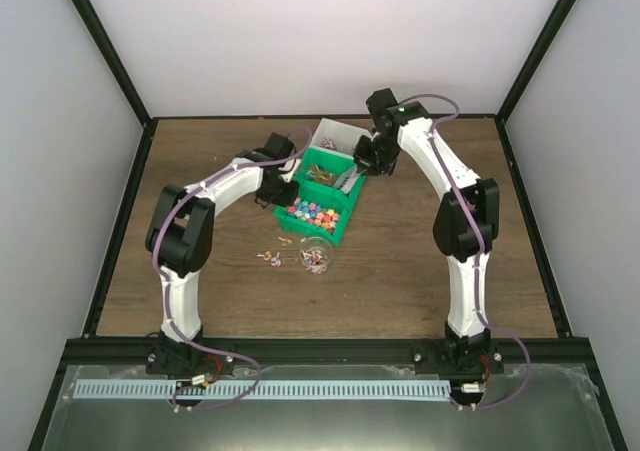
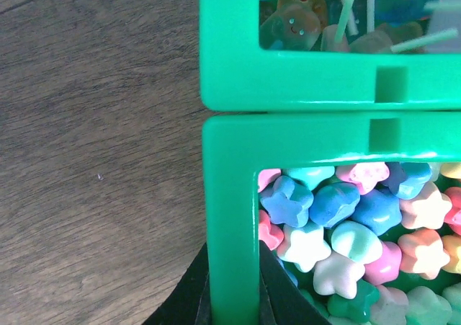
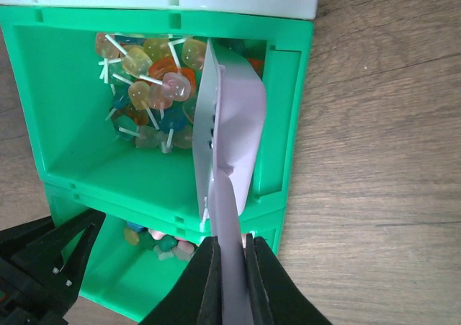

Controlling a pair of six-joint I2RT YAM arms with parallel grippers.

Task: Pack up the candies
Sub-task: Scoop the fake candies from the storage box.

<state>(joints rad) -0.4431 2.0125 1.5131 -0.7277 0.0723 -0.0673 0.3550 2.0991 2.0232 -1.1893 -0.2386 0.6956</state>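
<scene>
Two green bins stand one behind the other. The nearer green bin (image 2: 230, 195) holds star-shaped candies (image 2: 346, 231) in pink, blue, white and green. My left gripper (image 2: 233, 282) is shut on its left wall, one finger inside and one outside. The farther green bin (image 3: 72, 87) holds lollipop candies (image 3: 151, 87). My right gripper (image 3: 232, 256) is shut on the handle of the grey scoop (image 3: 234, 130), whose bowl hangs tilted over the right side of that bin. In the top view the left gripper (image 1: 278, 189) and right gripper (image 1: 362, 161) flank the bins.
A small clear cup (image 1: 316, 256) with a few candies stands just in front of the bins. Loose wrapped candies (image 1: 270, 259) lie on the wooden table to its left. A white bin (image 1: 335, 131) sits behind the green ones. Black frame rails edge the table.
</scene>
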